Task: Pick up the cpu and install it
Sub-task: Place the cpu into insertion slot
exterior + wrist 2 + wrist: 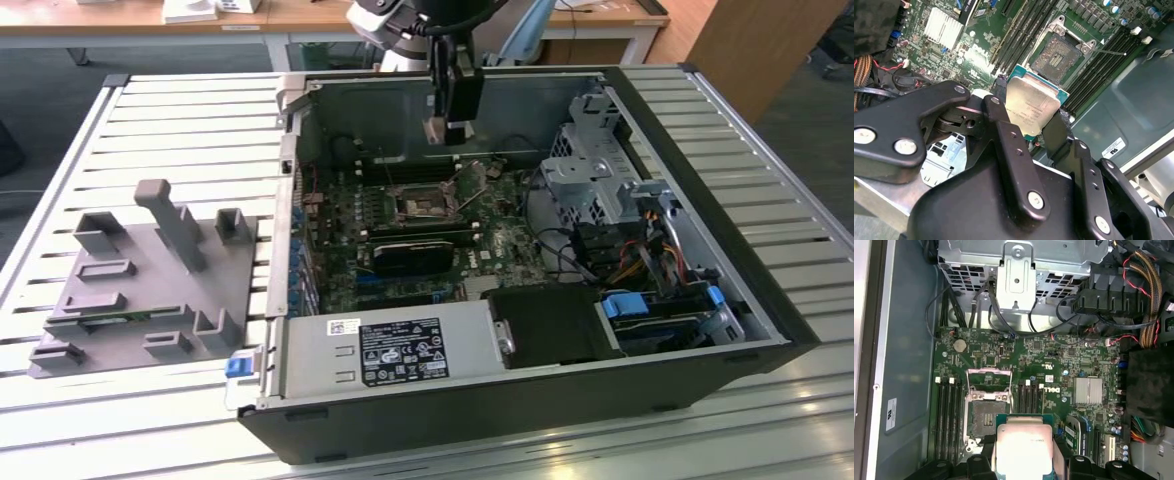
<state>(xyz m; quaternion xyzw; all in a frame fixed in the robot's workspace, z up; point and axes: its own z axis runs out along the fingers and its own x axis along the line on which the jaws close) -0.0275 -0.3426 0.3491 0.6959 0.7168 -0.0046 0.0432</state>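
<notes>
The cpu, a flat square chip with a shiny silver top and green edge, is clamped between the black fingers of my gripper. In the first wrist view the cpu hangs above the green motherboard, beside the open socket with its load plate raised. In the second wrist view that socket lies just beyond the chip. In the exterior view my gripper hovers inside the open computer case, above the socket.
A grey plastic fixture tray with upright posts sits on the slatted table at the exterior view's left. Inside the case are a drive cage, cable bundles, a power supply and memory slots.
</notes>
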